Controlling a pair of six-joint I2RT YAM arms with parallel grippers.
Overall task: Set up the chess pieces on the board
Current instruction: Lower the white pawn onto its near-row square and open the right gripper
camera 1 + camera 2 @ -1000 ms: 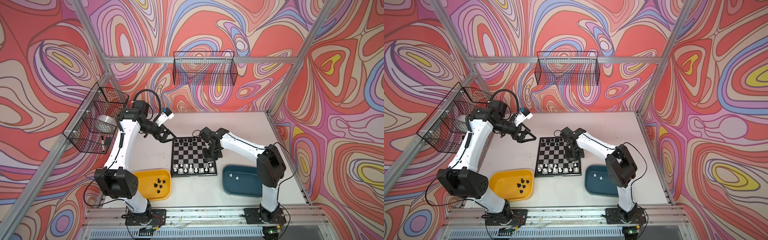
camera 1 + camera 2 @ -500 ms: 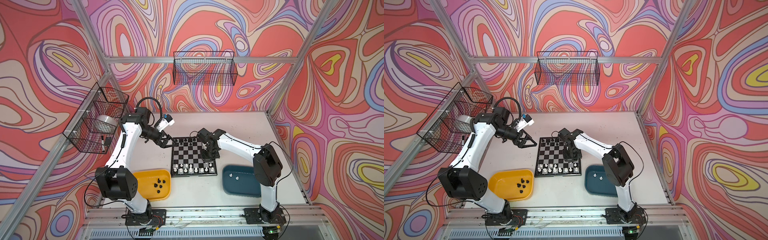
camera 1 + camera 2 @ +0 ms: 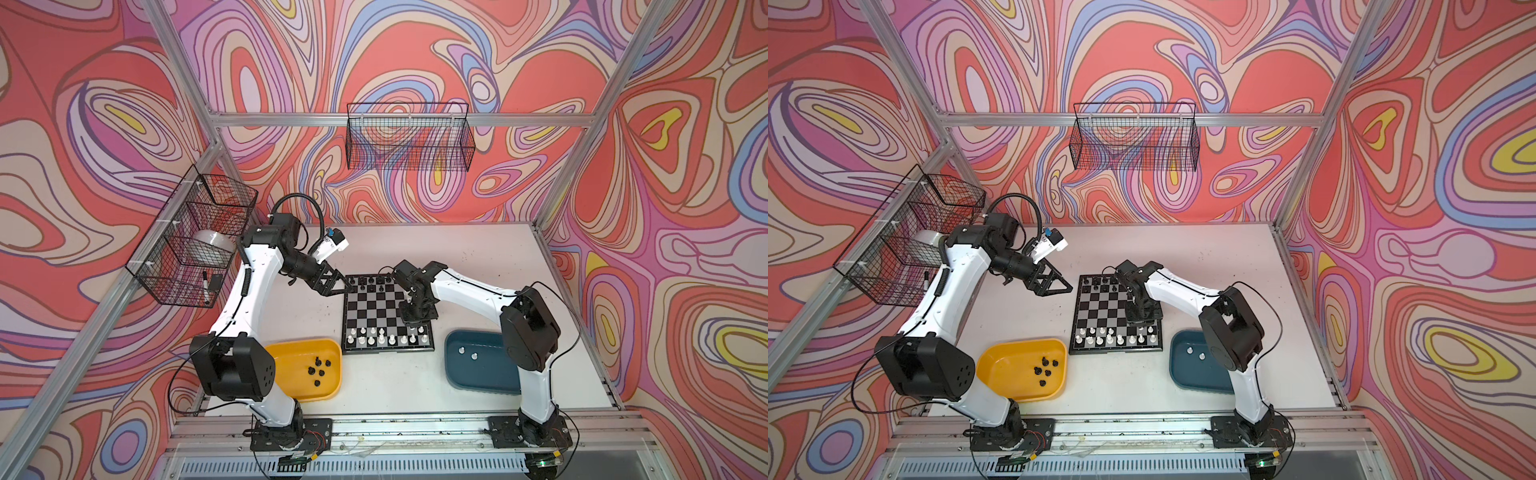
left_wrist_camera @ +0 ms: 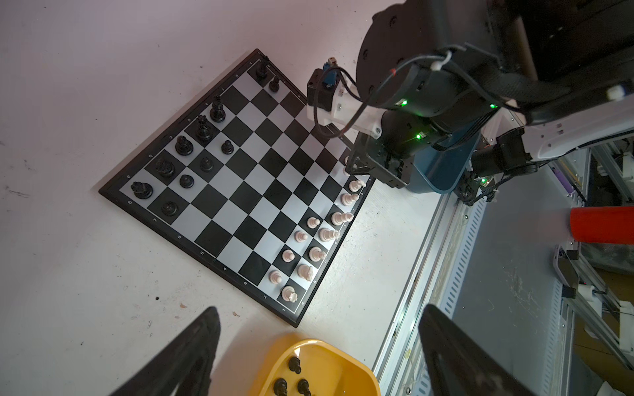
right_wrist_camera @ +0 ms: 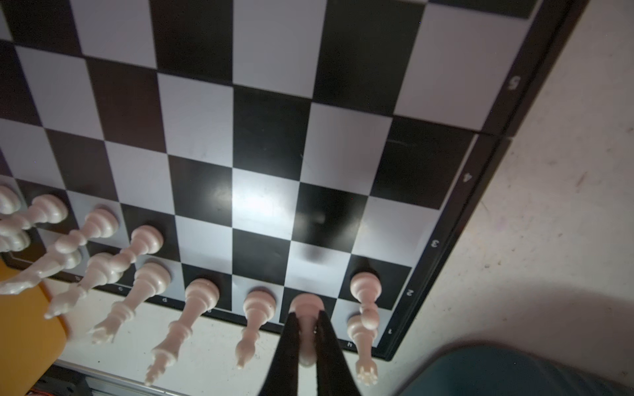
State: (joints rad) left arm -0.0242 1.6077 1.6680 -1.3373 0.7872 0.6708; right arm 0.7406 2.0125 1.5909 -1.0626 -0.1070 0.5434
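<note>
Numbering is printed in white along the black border of the board (image 4: 240, 192). In the left wrist view the digits 8 down to 1 are read along one edge, and small letters run along the adjoining edge. In the right wrist view 5, 4, 3, 2 and 1 are seen on the side border, and h, d and c can be made out among the letters.

In both top views the board is found at the lower centre of the frame, between a yellow tray (image 3: 286, 374) at its lower left and a teal tray (image 3: 486, 378) at its lower right. Eleven black chess pieces (image 4: 183, 145) are counted on the board's two upper rows, and five more are seen in the yellow tray. Eleven white chess pieces (image 4: 317, 254) are counted on the two lower rows in the left wrist view, where further squares are hidden by the right arm. Two more are seen in the teal tray.

The right gripper (image 5: 306, 315) is clenched on one white piece (image 5: 305, 301), whose base is at a dark square in the lowest row, one square from the corner. The left gripper (image 3: 1064, 286) is spread wide with nothing held, and is hung above the table (image 3: 415, 249) near the board's upper left corner.
</note>
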